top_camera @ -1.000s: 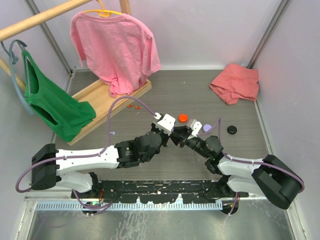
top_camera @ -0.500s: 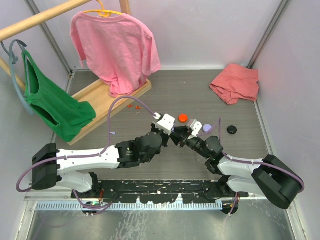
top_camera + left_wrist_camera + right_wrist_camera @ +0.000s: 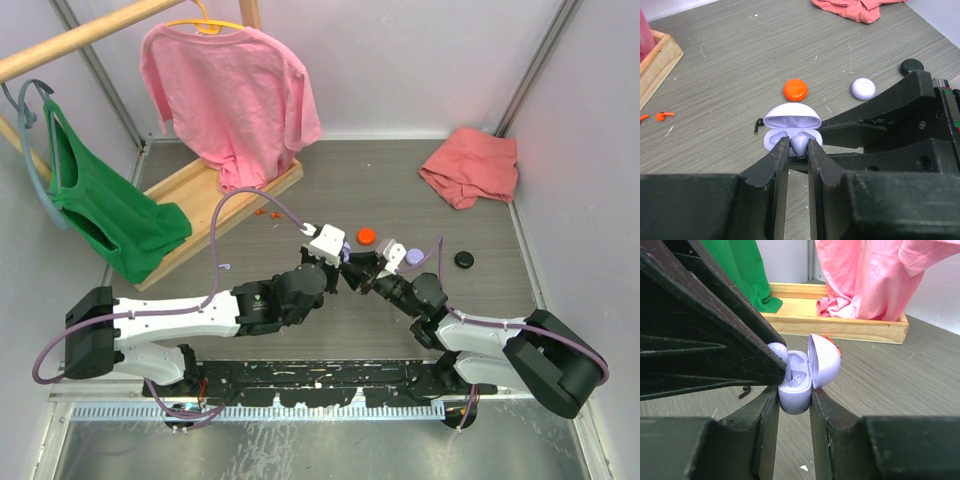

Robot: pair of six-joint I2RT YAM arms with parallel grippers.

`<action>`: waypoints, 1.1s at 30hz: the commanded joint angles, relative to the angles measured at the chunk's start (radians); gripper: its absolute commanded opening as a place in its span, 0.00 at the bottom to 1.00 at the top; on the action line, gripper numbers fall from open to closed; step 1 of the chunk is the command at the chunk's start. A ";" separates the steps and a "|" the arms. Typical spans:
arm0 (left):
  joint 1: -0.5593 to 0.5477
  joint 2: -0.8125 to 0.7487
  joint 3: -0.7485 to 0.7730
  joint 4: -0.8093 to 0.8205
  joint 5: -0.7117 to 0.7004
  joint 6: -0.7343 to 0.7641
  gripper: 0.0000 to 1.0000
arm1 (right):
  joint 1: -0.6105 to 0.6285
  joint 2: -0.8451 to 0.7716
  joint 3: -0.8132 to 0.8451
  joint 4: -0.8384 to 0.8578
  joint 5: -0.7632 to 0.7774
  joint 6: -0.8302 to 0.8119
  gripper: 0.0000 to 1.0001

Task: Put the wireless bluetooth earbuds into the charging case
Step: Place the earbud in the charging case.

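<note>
Around the middle of the bench (image 3: pixel 330 190), the right jaws are clamped on the base of an open lilac charging case (image 3: pixel 796 390), its lid tipped back. The left jaws pinch a lilac earbud (image 3: pixel 800 143) by its sides, with its lower end down in the case's near socket. Just left of the case, a black earbud (image 3: pixel 758 125) lies on the bench. Farther on sits an orange round case (image 3: pixel 795 89) with a closed lilac round case (image 3: pixel 863 88) to its right. A black round case (image 3: pixel 911 65) rests toward the right edge. Orange-red earbuds (image 3: pixel 662 116) lie near the wooden rack base (image 3: pixel 840 326) toward the far left corner, where a pink shirt (image 3: pixel 235 90) hangs. A red cloth (image 3: pixel 470 165) lies crumpled in the far right corner.
</note>
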 commanded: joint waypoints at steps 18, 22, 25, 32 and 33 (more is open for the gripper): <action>0.011 0.007 0.155 -0.193 -0.041 -0.193 0.37 | -0.001 0.019 0.024 0.163 0.012 0.016 0.01; 0.016 -0.023 0.155 -0.192 -0.006 -0.195 0.44 | -0.001 0.025 0.022 0.164 0.018 0.017 0.01; 0.019 -0.047 0.153 -0.196 0.013 -0.201 0.49 | 0.000 0.027 0.022 0.165 0.020 0.018 0.01; 0.040 -0.132 0.134 -0.208 0.091 -0.234 0.59 | -0.001 0.030 0.018 0.163 0.028 0.018 0.01; 0.044 -0.140 0.129 -0.211 0.099 -0.237 0.60 | -0.001 0.028 0.018 0.162 0.029 0.017 0.01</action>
